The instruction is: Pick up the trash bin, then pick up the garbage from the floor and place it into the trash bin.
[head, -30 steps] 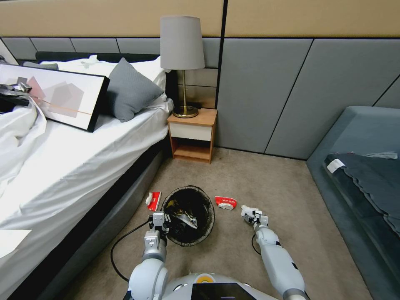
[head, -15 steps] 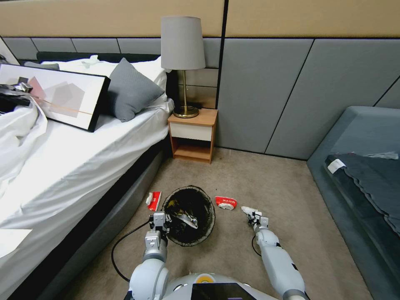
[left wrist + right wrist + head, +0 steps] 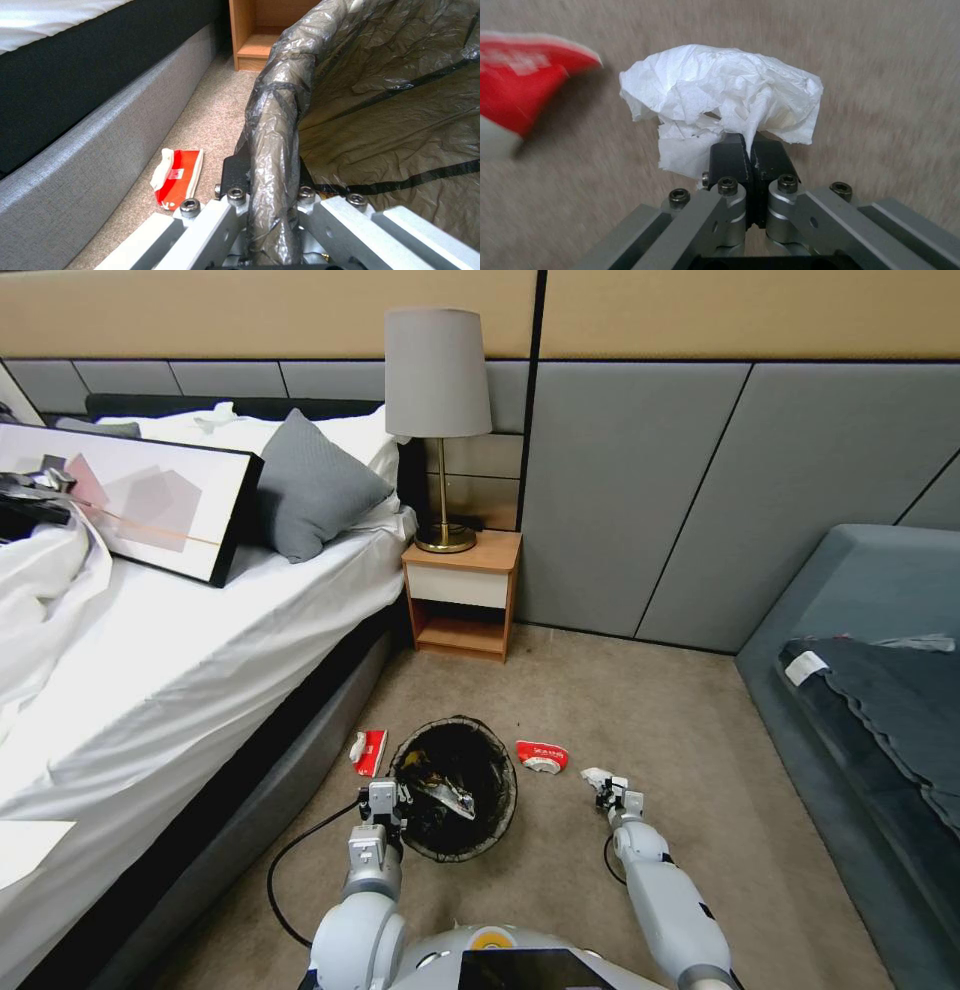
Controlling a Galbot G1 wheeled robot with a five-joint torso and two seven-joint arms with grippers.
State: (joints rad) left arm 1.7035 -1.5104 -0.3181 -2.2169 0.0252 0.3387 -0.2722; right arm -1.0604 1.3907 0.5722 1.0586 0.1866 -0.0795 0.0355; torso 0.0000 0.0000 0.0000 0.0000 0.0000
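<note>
The trash bin (image 3: 455, 785), lined with a dark bag, is on the carpet beside the bed. My left gripper (image 3: 385, 798) is shut on its near-left rim, and the bag-wrapped rim (image 3: 275, 150) is clamped between the fingers. My right gripper (image 3: 608, 792) is low over the carpet to the right of the bin. It is shut on a crumpled white paper scrap (image 3: 720, 90) that sticks out past the fingertips. More garbage lies on the floor: one red-and-white packet (image 3: 541, 756) just right of the bin and another (image 3: 370, 750) to its left, by the bed base.
The bed (image 3: 150, 670) with its grey base runs along the left. A wooden nightstand (image 3: 462, 595) with a lamp stands behind the bin. A grey sofa (image 3: 860, 670) is on the right. A black cable (image 3: 290, 860) loops on the carpet near my left arm.
The right gripper has closed on the white paper. The left gripper and the bin have stayed where they were.
</note>
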